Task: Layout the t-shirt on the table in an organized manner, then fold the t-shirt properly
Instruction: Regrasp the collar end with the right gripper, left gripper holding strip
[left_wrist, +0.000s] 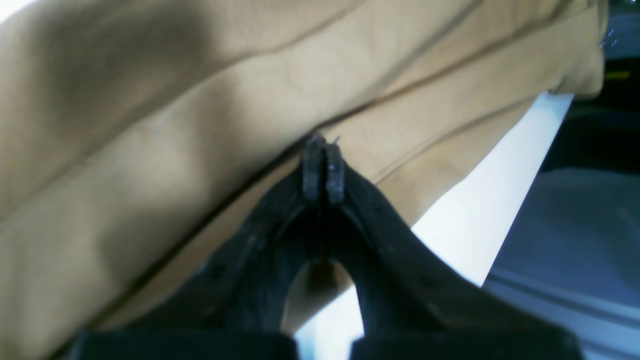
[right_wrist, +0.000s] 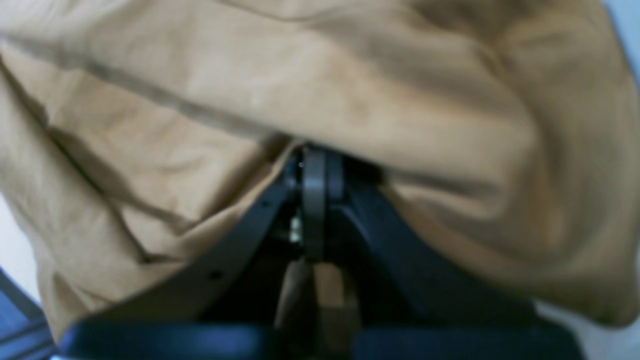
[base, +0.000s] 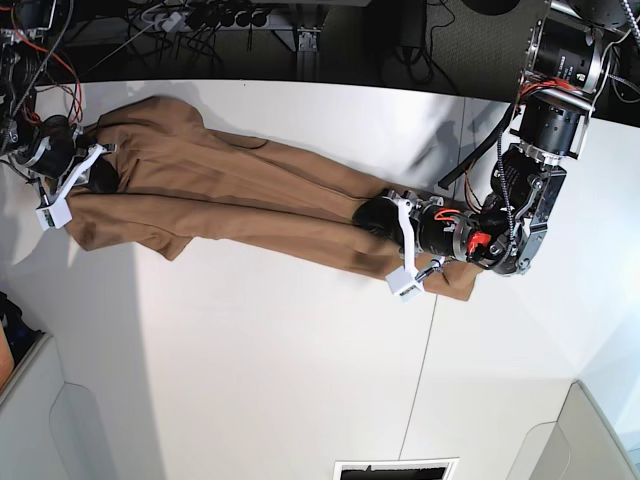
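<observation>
White table bears the stretched, creased tan t-shirt; both claws pinch it.

Both arms' fingers pressed together.

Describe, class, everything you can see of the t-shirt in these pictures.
The t-shirt is plain tan-brown soft cloth, bunched into a long, creased band stretched across the white table. The left tool is shut on its folds at one end; the right tool pinches the other end. No print shows.
</observation>
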